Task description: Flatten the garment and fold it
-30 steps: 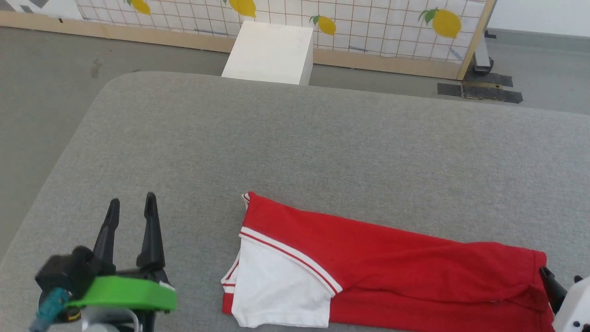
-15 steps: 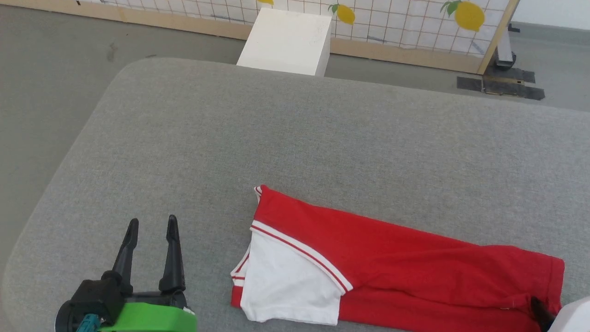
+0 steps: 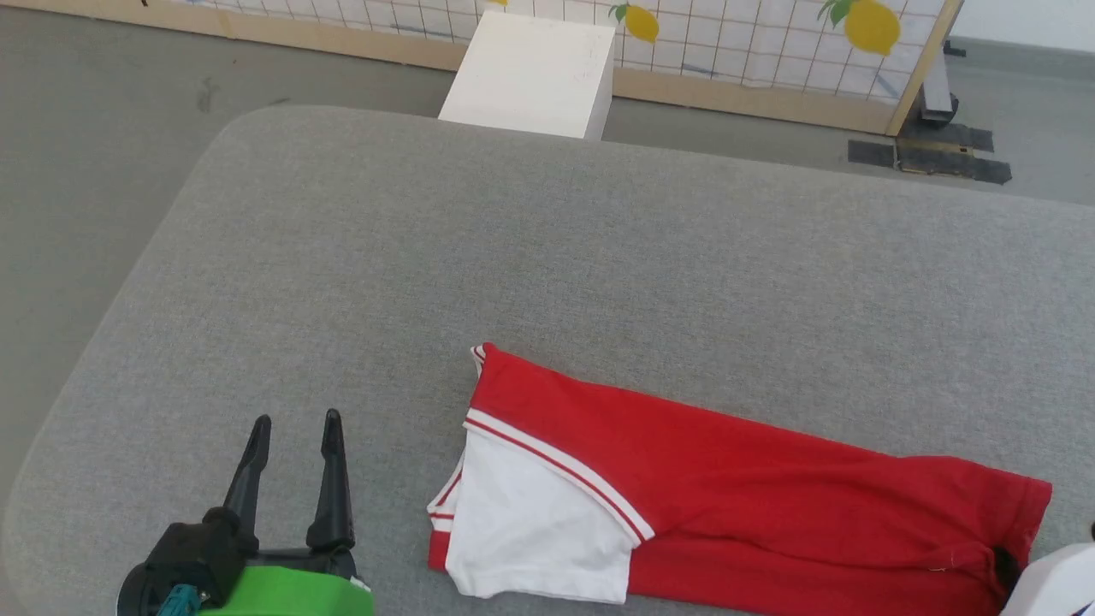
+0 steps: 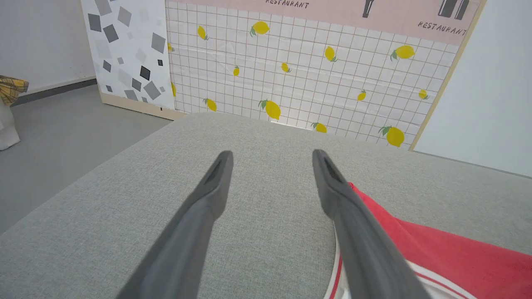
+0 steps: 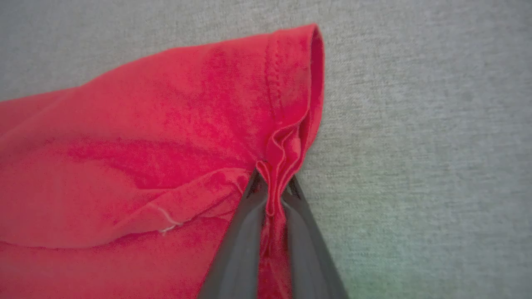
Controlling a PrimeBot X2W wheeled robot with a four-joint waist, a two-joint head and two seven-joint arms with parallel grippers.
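The garment (image 3: 727, 488) lies folded lengthwise on the grey cushion, a long red strip with one white sleeve (image 3: 530, 530) and striped trim at its left end; no letters or number show. My right gripper (image 5: 272, 187) is shut on the garment's red hem (image 5: 291, 108), the cloth bunched between its fingers; in the head view its dark fingers (image 3: 1003, 566) meet the garment's right end. To the left of the sleeve, apart from it, my left gripper (image 3: 295, 421) stands open above the cushion. In the left wrist view the left gripper (image 4: 272, 155) holds nothing, the garment (image 4: 436, 249) at its right.
The grey cushioned surface (image 3: 547, 257) spreads wide behind the garment, its rounded edge at the left. Beyond it stand a white box (image 3: 530, 77) on the floor and a lemon-patterned tiled panel (image 3: 770, 43).
The camera tilted down and shifted after the first frame. My left gripper drew back toward the near edge and a little right. The right gripper came down and closed on the hem.
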